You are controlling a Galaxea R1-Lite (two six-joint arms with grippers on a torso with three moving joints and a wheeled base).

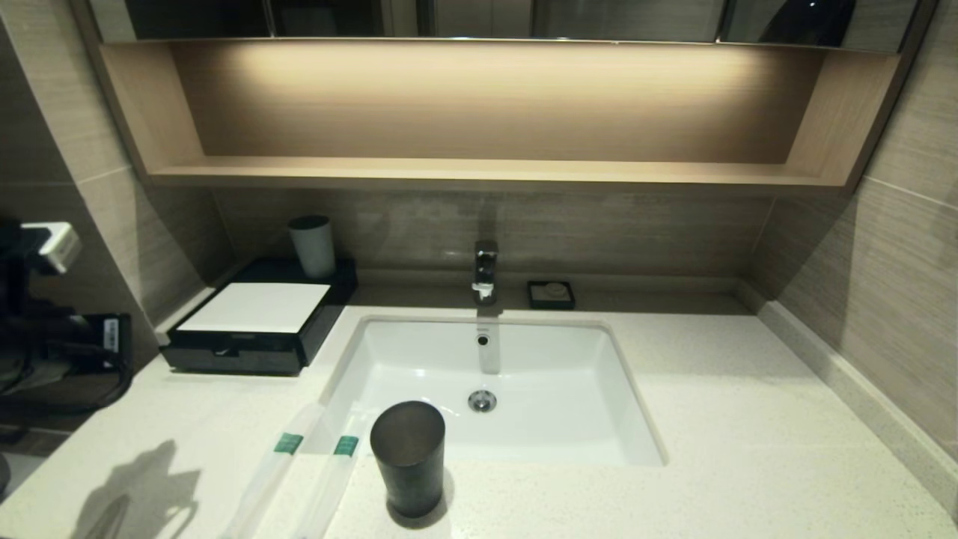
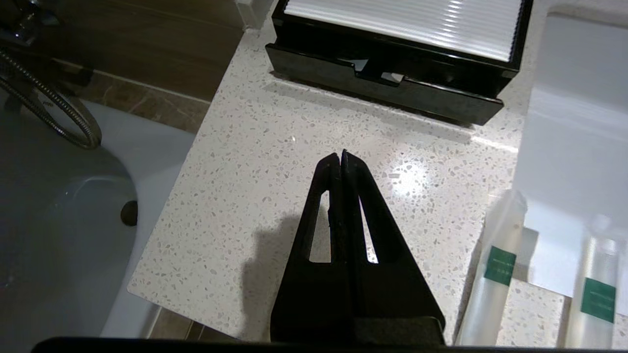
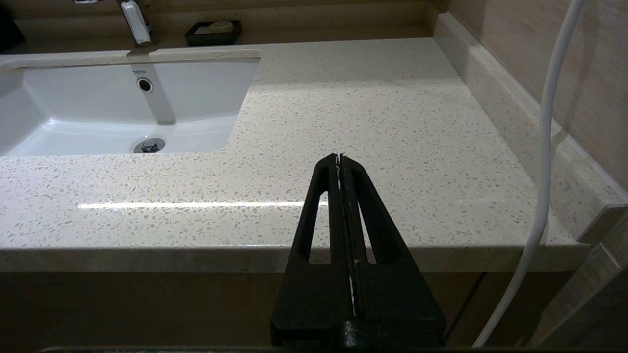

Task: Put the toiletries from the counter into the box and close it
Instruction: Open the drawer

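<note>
Two translucent packets with green bands lie side by side on the counter (image 1: 748,449) at the basin's front left corner: the left packet (image 1: 269,468) and the right packet (image 1: 333,479). Both also show in the left wrist view (image 2: 493,274) (image 2: 596,289). The black box (image 1: 258,322) with a white top panel stands at the back left, its front drawer slightly open. My left gripper (image 2: 341,156) is shut and empty above the counter's front left, left of the packets. My right gripper (image 3: 338,158) is shut and empty over the counter's front edge at the right.
A dark grey cup (image 1: 408,457) stands just right of the packets at the basin's front rim. A pale cup (image 1: 313,245) stands on the box's back. A faucet (image 1: 485,271) and a small black soap dish (image 1: 551,294) are behind the white basin (image 1: 419,359).
</note>
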